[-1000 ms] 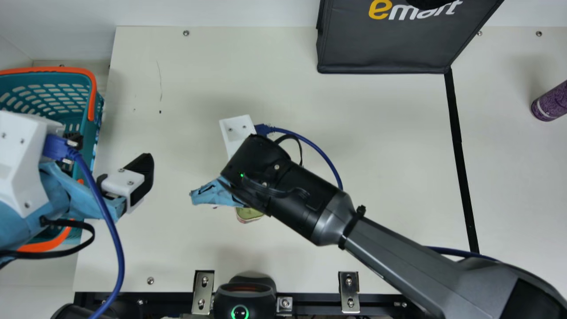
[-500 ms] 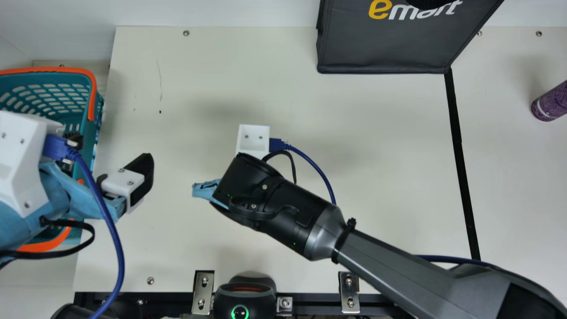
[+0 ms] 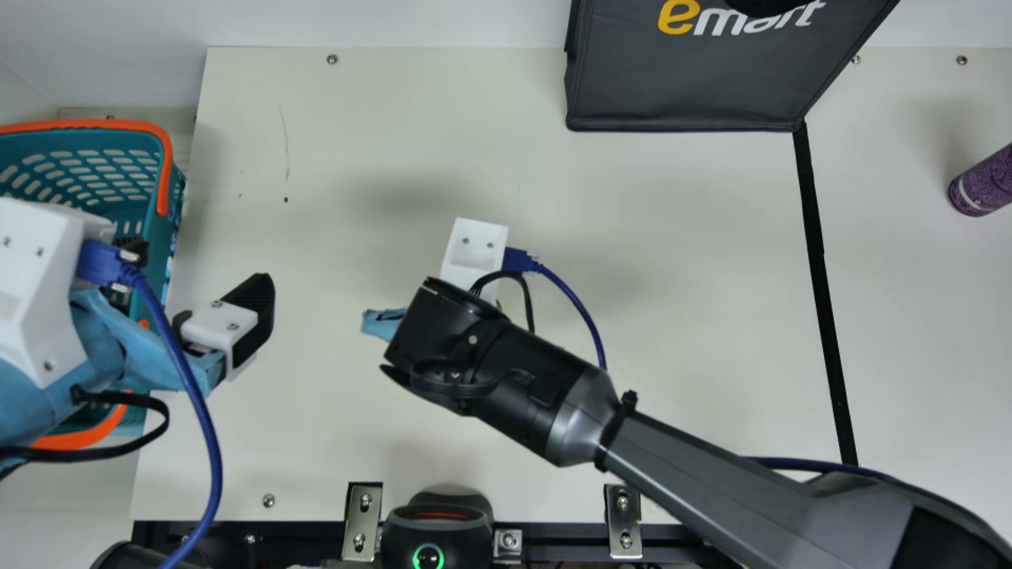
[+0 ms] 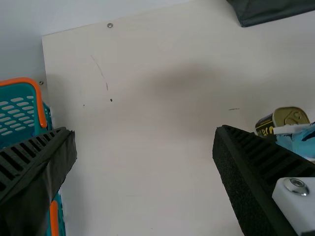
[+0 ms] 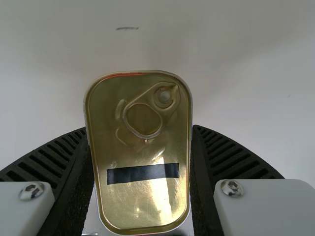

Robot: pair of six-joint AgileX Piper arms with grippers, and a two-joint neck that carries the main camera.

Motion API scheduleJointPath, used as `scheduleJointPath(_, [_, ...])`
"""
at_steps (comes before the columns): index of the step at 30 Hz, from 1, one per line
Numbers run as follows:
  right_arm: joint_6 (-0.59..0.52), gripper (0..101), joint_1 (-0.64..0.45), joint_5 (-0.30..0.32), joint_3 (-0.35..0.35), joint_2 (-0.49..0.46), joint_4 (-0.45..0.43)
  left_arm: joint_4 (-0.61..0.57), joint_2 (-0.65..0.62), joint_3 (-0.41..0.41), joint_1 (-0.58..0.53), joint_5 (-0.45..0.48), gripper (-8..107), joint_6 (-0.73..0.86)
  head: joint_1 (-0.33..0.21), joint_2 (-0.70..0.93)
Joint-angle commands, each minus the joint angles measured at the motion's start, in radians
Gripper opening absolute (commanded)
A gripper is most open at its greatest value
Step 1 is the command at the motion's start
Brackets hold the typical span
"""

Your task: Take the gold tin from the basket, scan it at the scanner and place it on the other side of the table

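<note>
Right pincer [image 3: 383, 322]: one, at the right arm's end, over the middle of the tabletop [image 3: 340, 197]; in the right wrist view, pinching the gold tin [image 5: 142, 201], a ribbed finger against each long side.

Gold tin: one, between the right pincer's fingers; lid towards the wrist camera, fitted with a pull ring [image 5: 143, 120] and crossed by a black stripe [image 5: 142, 173]. Its underside is clear of the tabletop.

Left pincer [image 3: 198, 267]: one, spread wide, to the left of the right pincer and well apart from it.

Basket: teal, orange-handled [image 3: 178, 201], beneath and beside the left pincer.

Scanner [image 3: 439, 533]: black, lit green ring, at the tabletop's near edge, nearer the robot than the right pincer.

Bag [image 3: 688, 95]: dark grey, lettered, beyond the right pincer and to its right.

Tape strip [image 3: 822, 300]: black, running across the tabletop, to the right of the right pincer.

Cylinder [image 3: 982, 186]: purple, part in view, on the far side of the tape strip from the right pincer.
</note>
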Motion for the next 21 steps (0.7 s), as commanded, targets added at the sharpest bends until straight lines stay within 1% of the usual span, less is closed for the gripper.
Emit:
scheduleJointPath(1, [-0.012,0,-0.015,-0.007,0.020,-0.011,-0.008,0.000,0.000,0.000,0.000,0.000,90,0.000,-0.029,0.000])
scheduleJointPath(9, [-0.085,0,-0.101,-0.048,0.118,-0.085,-0.026,0.000,0.000,0.000,0.000,0.000,90,0.000,-0.029,0.000])
scheduleJointPath(15, [-0.180,0,-0.187,-0.120,0.212,-0.166,-0.012,0.000,0.000,0.000,0.000,0.000,90,0.000,-0.029,0.000])
scheduleJointPath(20, [-0.298,0,-0.263,-0.181,0.289,-0.238,0.023,0.000,0.000,0.000,0.000,0.000,90,0.000,-0.029,0.000])
scheduleJointPath(21, [-0.324,0,-0.277,-0.190,0.301,-0.251,0.032,0.000,0.000,0.000,0.000,0.000,90,0.000,-0.029,-0.023])
